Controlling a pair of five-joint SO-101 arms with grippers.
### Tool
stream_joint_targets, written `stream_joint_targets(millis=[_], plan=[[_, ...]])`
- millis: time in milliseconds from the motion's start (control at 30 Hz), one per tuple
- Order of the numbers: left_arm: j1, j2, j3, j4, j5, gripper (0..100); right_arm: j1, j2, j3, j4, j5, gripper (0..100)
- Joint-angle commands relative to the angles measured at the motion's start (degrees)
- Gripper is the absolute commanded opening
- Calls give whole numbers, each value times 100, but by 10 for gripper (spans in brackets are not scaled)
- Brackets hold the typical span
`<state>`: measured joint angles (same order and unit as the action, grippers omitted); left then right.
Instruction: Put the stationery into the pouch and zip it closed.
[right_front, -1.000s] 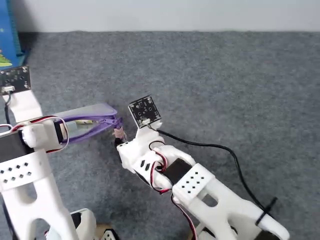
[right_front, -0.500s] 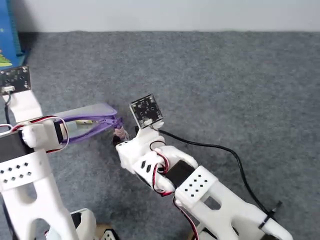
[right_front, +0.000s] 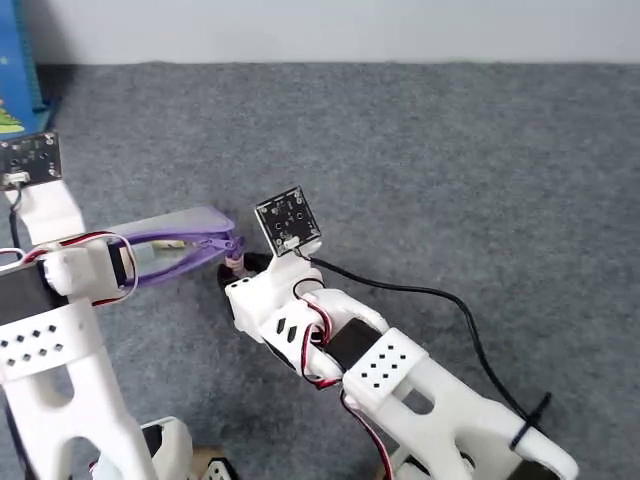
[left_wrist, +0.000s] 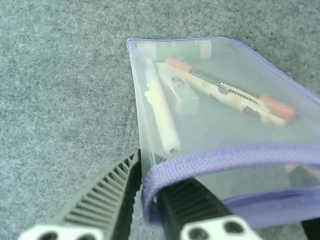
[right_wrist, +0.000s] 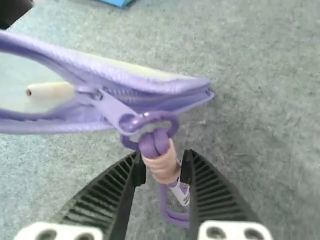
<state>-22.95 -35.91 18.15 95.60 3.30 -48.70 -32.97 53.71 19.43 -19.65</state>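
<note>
**Left gripper holds the pouch**

The right gripper (right_wrist: 161, 159) is closing on the zipper pull (right_wrist: 156, 145). The pouch (left_wrist: 215, 115) lies just ahead of it. The left gripper (left_wrist: 149, 180) pinches the pouch's rim, with pens (left_wrist: 162, 112) inside. The right gripper has edged slightly closer to the pouch.

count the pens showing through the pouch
2 that I can make out: a cream pen along the pouch side seam, and an orange-tipped pen slanting across its middle. A green piece lies between; more may be hidden behind the purple trim.
</note>
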Motion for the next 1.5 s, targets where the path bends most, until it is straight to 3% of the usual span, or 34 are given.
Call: stream_joint_targets(millis=[0, 100, 467, 700, 867, 1100, 1467], plan=[[26, -114, 40, -141, -62, 12, -4, -66, -273, -92, 264, 97], [18, -114, 57, -211, -62, 12, -4, -338, -132, -101, 325, 2], [35, -114, 75, -211, -62, 13, -4, -2167, 1125, -66, 818, 7], [132, -114, 48, -598, -53, 15, -31, -2633, 1160, 875, 818, 7], [1125, -114, 40, -967, -62, 41, -40, -2738, 1178, 1262, 791, 7], [2637, -62, -541, -1116, -9, 248, -40, -2756, 1275, 1543, 774, 7], [4079, -53, -673, -2356, 70, 257, -13, -2756, 1424, 1578, 782, 7]])
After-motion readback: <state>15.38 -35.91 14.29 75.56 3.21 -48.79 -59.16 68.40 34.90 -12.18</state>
